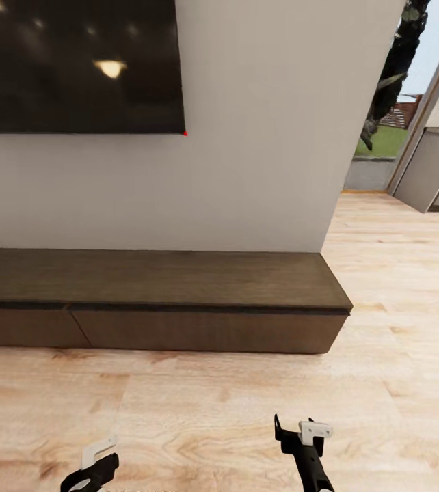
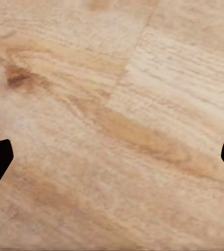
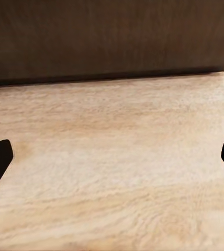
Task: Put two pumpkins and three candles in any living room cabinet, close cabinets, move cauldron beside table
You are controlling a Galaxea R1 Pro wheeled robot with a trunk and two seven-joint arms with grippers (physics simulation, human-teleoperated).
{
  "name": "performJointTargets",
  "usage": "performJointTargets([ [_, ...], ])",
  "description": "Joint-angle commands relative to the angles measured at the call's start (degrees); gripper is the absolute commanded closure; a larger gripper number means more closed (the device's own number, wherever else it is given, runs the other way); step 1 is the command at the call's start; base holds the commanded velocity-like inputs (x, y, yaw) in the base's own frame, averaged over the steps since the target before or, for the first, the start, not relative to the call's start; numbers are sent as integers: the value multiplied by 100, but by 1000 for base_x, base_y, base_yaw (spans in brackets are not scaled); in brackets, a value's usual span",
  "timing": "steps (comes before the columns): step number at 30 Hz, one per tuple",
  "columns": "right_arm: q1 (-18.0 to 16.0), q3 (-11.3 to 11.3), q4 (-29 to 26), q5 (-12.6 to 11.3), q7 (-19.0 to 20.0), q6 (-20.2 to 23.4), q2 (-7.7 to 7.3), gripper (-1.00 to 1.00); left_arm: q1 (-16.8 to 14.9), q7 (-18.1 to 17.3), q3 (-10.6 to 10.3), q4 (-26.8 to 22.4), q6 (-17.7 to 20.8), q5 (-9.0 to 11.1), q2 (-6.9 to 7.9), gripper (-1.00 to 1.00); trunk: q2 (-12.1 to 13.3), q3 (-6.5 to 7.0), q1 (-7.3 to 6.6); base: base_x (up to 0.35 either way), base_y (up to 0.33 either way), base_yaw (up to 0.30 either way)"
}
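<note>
cabinet (image 1: 206, 301): low dark-brown unit against the far wall, under the black screen (image 1: 76, 61); drawer fronts look flush and shut
left claw (image 1: 96, 465): near left, low over the wood floor (image 1: 199, 410), fingers spread wide, holding nothing
right claw (image 1: 301, 437): near right, facing the cabinet front, wide apart and empty
step: likely approaching a drawer; square up to one front before reaching
hidden: cabinet's left end is cut off; no pumpkins, candles or cauldron visible here

Pale wood floor (image 1: 247, 410), white wall (image 1: 260, 137), dark screen (image 1: 76, 61)
</note>
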Motion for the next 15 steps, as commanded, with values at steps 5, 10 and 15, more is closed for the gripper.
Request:
performJointTargets([
  [5, -4, -26, 28, 20, -1, 3, 18, -100, 3, 36, -45, -18, 39, 37, -10, -100, 200, 51, -112, 0, 0, 178],
  [10, -3, -4, 280, 14, 9, -33, 29, -100, 4, -213, -47, -18, 375, 37, -16, -100, 401, 121, -221, 0, 0, 105],
  [15, -2, -3, 341, 16, 8, -55, 63, -100, 4, -690, -32, -18, 707, 37, 12, -100, 561, 196, -309, 0, 0, 41],
])
